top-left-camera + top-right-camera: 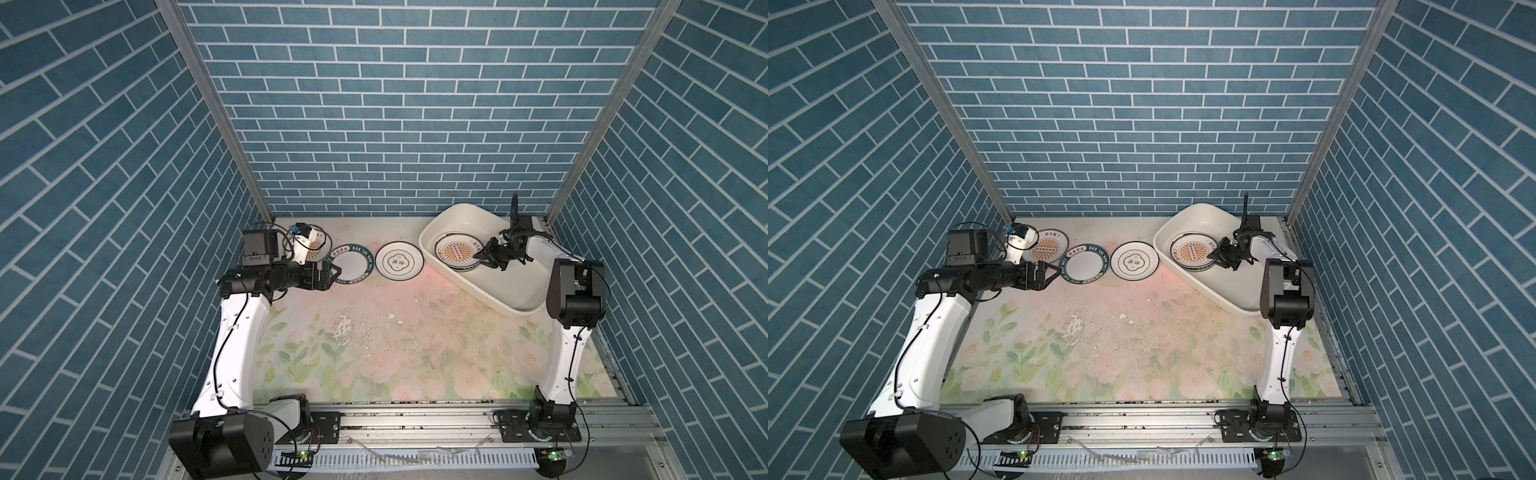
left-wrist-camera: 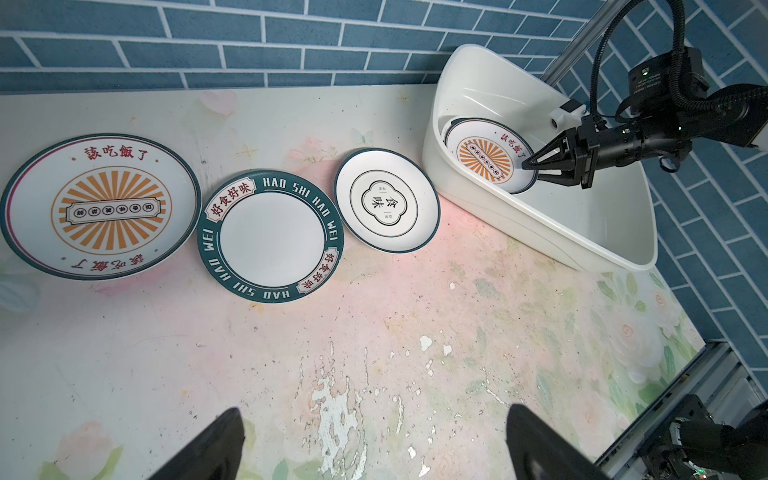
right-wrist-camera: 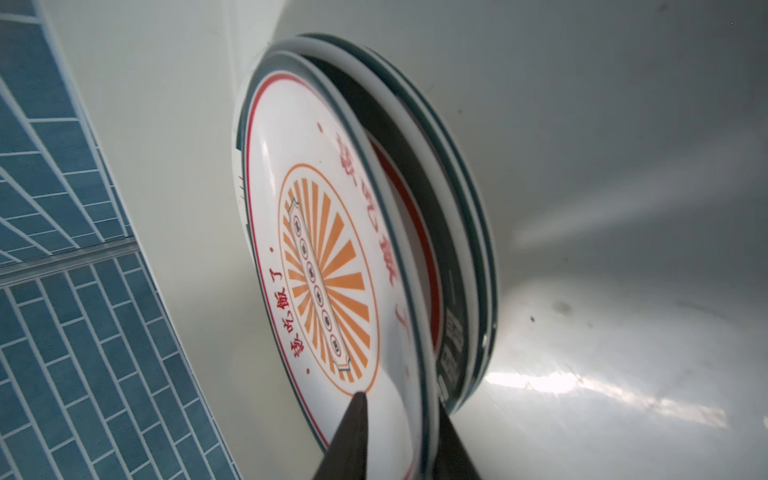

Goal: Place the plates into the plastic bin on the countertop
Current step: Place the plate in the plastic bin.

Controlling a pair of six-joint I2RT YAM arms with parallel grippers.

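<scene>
**Top views.** In both top views we find the plastic bin (image 1: 519,286) (image 1: 1246,286) at the far right of the bench (image 1: 374,332), set askew to the bench edge. It contains a stack of plates, and the top plate (image 1: 455,252) (image 1: 1187,253) bears an orange sunburst. The right tool (image 1: 478,259) reaches into the bin and meets the rim of this plate. Three plates lie in a row on the far part of the bench, outside the bin:
- a sunburst plate (image 1: 318,245), partly hidden by the left arm
- a lettered plate (image 1: 351,269)
- a quatrefoil plate (image 1: 400,261)

The left tool (image 1: 334,272) sits just beside the lettered plate.

**Left wrist view.** The left tool (image 2: 384,449) stands wide apart and holds nothing. The bin (image 2: 582,232) shows its stack at one end, and the rest of its floor is bare.

**Right wrist view.** The fingers (image 3: 353,436) straddle the rim of the top plate (image 3: 324,266), one above it and one below. We cannot tell whether they press on it. This rim sits raised off the lower plates (image 3: 469,232), whose count we cannot determine.
</scene>
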